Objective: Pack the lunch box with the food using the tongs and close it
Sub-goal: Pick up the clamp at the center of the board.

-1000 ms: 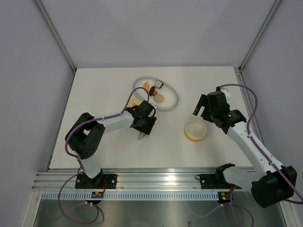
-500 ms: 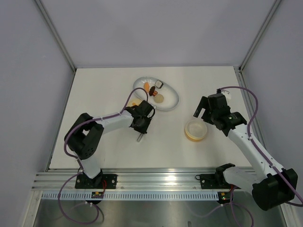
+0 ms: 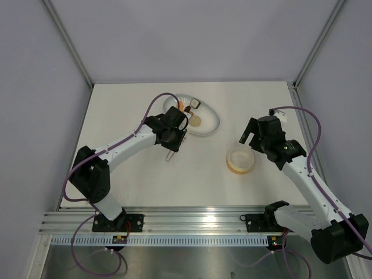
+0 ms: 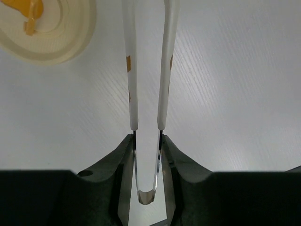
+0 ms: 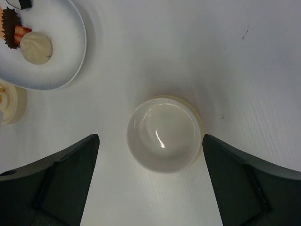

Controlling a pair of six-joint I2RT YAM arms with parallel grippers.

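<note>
My left gripper is shut on the tongs, squeezing the two legs just above their joined end. The white-tipped legs run away from the camera above the table. From above, the left gripper hangs at the near edge of the dish, with an end of the tongs poking out. The lunch box stands open and empty below my open right gripper. Its lid lies flat beside the dish. The food sits on the dish; a beige piece and a dark brown one show.
The white oval dish stands at the middle back of the white table. Grey walls close in the back and both sides. The lunch box is right of centre, in front of the right gripper.
The left arm has stretched toward the dish, carrying the tongs up off the table. Its jaws closed on the tongs' legs. The right arm shifted slightly.
</note>
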